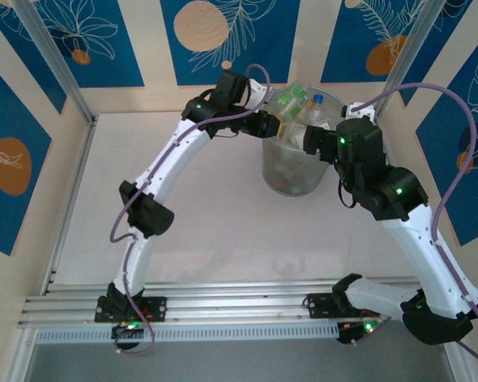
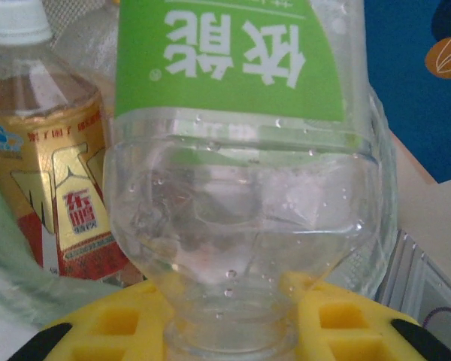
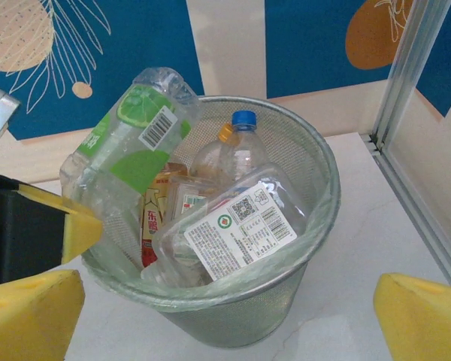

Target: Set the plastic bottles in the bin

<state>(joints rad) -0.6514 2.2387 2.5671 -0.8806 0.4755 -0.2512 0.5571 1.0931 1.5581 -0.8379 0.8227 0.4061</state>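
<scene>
bottles (image 3: 233,226) in bin (image 3: 316,218) (far table end)

Bin (image 3: 316,226) crammed with bottles (image 3: 233,226); table (image 1: 207,231) around it open.

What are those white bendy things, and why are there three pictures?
They are two robot arms, bolted to a table. One picture looks down from above. The other two come from little cameras on each arm's wrist. The bin on the table is full of plastic bottles. The left gripper, with yellow fingers, is shut on the neck of a green-label bottle, cap end down, at the bin. The right gripper is open and holds nothing; it hangs near the bin.
</scene>
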